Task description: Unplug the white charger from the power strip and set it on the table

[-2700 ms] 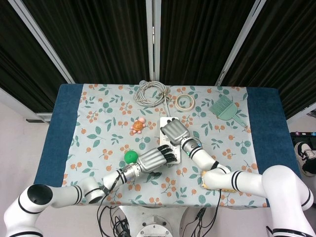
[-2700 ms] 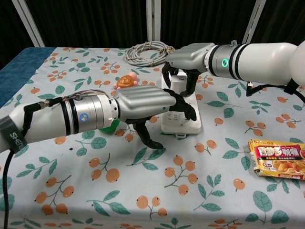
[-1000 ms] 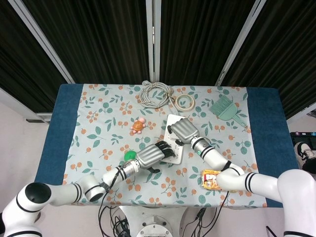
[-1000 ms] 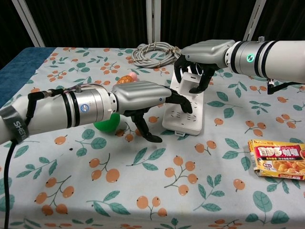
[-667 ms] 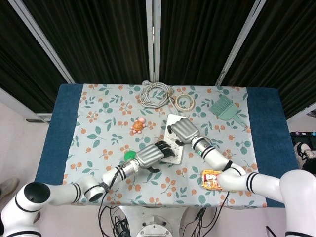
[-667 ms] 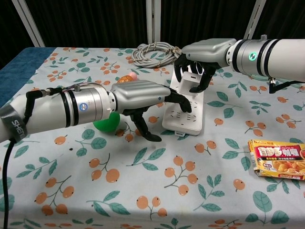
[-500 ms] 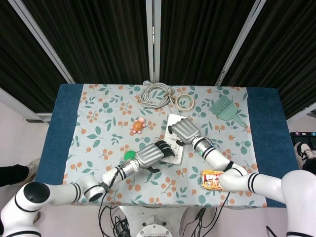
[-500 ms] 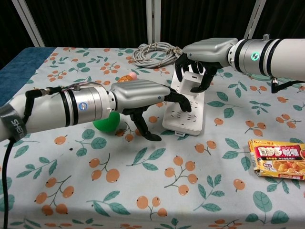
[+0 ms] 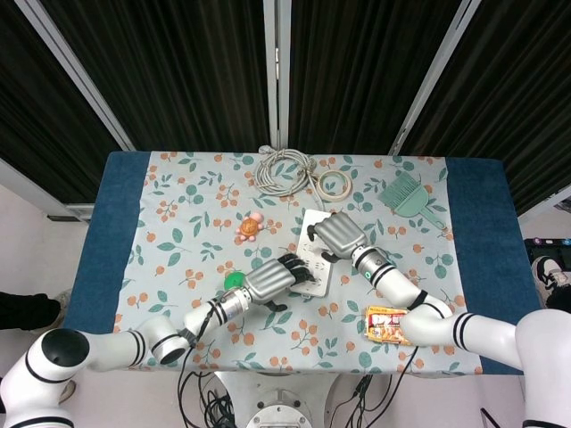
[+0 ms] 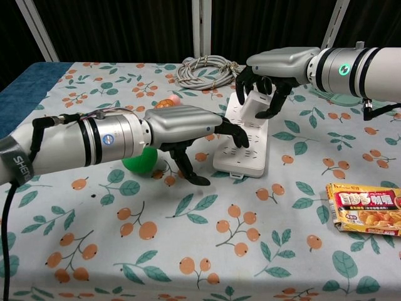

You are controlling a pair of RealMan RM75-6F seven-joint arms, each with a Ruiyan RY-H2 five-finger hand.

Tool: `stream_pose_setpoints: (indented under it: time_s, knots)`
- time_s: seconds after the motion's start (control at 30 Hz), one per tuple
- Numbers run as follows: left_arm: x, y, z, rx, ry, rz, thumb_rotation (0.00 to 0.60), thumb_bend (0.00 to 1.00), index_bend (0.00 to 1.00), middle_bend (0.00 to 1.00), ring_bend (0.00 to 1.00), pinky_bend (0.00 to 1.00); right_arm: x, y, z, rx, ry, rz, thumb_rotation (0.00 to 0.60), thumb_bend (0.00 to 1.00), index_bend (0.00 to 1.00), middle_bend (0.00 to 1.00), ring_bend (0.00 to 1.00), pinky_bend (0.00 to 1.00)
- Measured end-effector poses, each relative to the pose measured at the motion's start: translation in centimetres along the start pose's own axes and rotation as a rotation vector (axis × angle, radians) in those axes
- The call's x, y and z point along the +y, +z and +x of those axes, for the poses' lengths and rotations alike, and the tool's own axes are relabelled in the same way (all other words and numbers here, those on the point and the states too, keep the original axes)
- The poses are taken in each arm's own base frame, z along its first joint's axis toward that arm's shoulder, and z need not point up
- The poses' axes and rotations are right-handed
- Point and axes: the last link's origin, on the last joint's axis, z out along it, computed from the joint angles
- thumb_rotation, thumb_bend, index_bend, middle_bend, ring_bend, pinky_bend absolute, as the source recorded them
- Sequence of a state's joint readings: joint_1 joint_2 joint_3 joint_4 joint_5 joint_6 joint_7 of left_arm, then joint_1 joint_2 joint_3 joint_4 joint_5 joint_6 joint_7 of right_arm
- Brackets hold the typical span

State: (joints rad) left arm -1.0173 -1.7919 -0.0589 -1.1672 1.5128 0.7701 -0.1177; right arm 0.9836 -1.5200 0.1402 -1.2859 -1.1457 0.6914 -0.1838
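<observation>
Since the earlier frames the right hand has been drawn toward the robot's right with the charger, and the charger is now tilted over the far end of the strip; whether its prongs are fully clear of the sockets cannot be told. The right hand's fingers are closed around the charger, which is held just above the strip near the far right edge. The left hand is pressed down on the strip's near-left part, its dark fingertips laid on the socket face and its thumb braced on the counter. In the head view the same arrangement is seen: the right hand over the strip's upper end, the left hand at its lower left. A snack packet with red and yellow printing and Chinese characters, not legible, is lain at the near right. A green ball is partly hidden behind the left hand, with an orange turtle toy beyond it. A coiled cable, a tape ring and a green brush are placed along the far side.
</observation>
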Motion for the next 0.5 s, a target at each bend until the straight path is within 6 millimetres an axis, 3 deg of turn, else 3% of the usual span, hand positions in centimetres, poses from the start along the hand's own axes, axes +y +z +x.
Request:
stream_pose_setpoints:
  time_s: [0.27,0.5]
  knots:
    - [0.6,-0.3,0.7,0.036,0.016,-0.023,0.600,0.20,0.19,0.21,0.10,0.11,-0.8,-0.1,2.3,0.063,0.024,0.029,0.600,0.40,1.00,0.79,0.47,0.40]
    - [0.6,-1.6,2.3,0.108,0.031,-0.024,0.600,0.19,0.19,0.21,0.10,0.11,0.7,-1.5,2.7,0.083,0.136,-0.024,0.600,0.40,0.96,0.74,0.46,0.40]
